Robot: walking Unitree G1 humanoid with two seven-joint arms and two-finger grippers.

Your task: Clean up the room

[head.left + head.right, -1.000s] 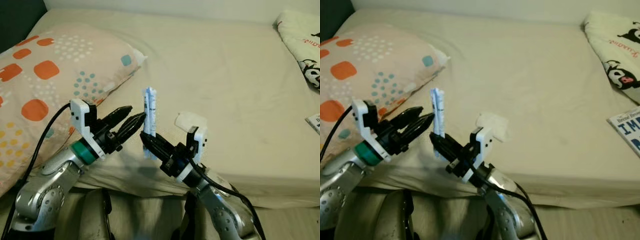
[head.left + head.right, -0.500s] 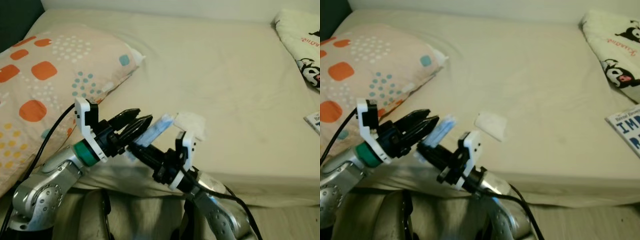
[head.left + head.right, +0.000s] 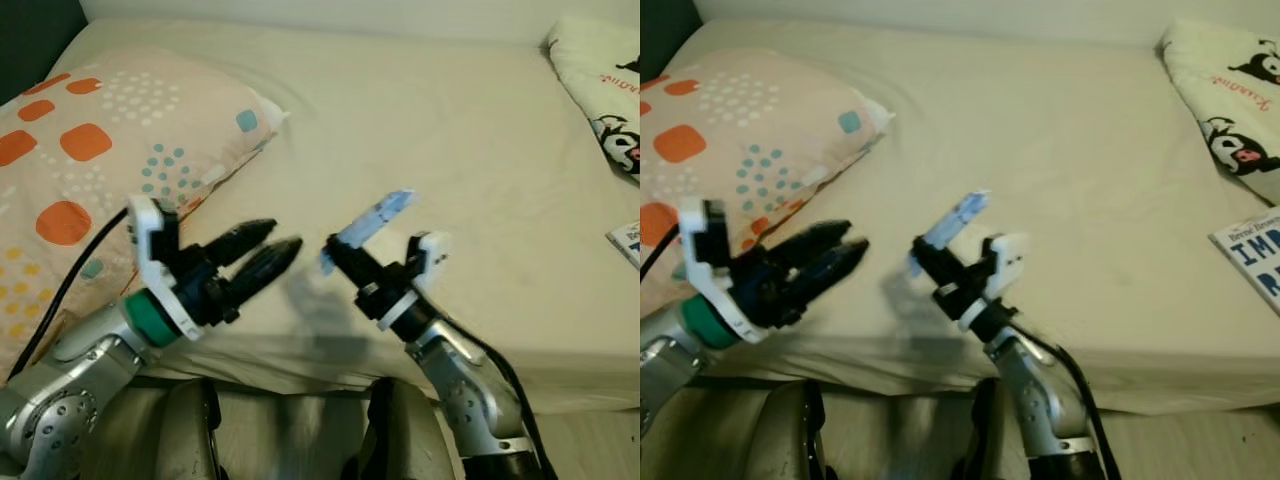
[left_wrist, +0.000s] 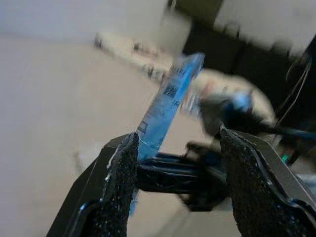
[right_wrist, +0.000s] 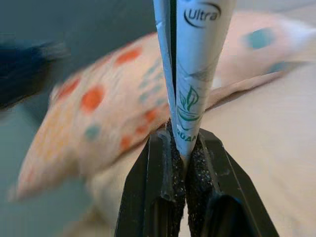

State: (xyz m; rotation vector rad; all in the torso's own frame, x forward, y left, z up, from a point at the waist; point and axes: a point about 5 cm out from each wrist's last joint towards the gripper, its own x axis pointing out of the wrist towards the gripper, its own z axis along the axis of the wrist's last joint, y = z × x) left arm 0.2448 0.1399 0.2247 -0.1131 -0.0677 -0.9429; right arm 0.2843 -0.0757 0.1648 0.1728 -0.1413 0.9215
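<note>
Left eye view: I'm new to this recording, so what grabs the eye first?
The right gripper holds a blue-and-white packet tilted above the cream bed. Beside it, apart, the left gripper has open fingers. A spotted pillow lies at the bed's left.

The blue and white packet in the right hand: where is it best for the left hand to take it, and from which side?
Judging by its pose, grip the blue and white packet at its free upper end, coming from the robot's left. The right hand pinches the lower end; the left hand is open beside it.
</note>
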